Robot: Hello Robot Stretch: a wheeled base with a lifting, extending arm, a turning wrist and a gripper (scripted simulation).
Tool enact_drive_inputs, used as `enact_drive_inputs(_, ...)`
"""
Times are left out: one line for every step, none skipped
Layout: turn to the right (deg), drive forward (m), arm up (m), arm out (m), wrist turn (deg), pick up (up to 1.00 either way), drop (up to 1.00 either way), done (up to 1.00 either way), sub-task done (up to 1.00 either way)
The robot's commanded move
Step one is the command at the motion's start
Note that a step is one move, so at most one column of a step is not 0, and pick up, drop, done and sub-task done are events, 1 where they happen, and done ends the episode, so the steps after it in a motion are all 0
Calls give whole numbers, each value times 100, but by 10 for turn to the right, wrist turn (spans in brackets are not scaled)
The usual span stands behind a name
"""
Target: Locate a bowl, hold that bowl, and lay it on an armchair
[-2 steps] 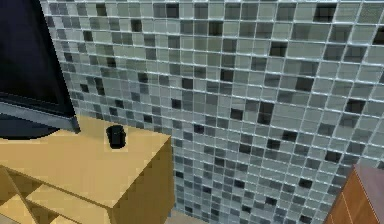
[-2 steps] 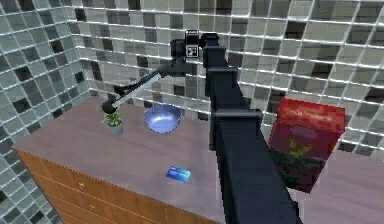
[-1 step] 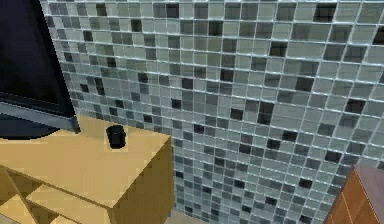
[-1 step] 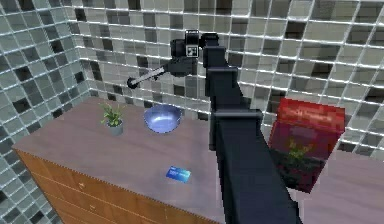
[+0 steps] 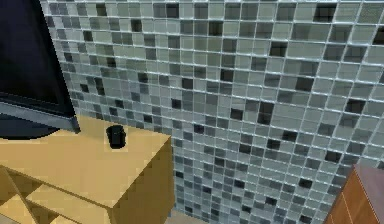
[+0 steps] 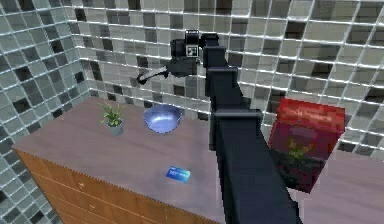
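The glossy blue round bowl [image 6: 163,119] sits on the smooth brown wooden dresser top [image 6: 90,160], found but not yet lifted. Higher in the arm side view, our dark two-finger gripper [image 6: 145,75] hangs against the mosaic tile wall [image 6: 300,50], holding nothing. We cannot tell how its jaws stand. Grasping the bowl and reaching an armchair remain, we judge.
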Motion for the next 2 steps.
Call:
enact_drive_inputs(0, 0, -22, 0, 0, 0, 0, 0, 0)
enact_drive_inputs(0, 0, 0, 0, 0, 100, 0, 0, 0)
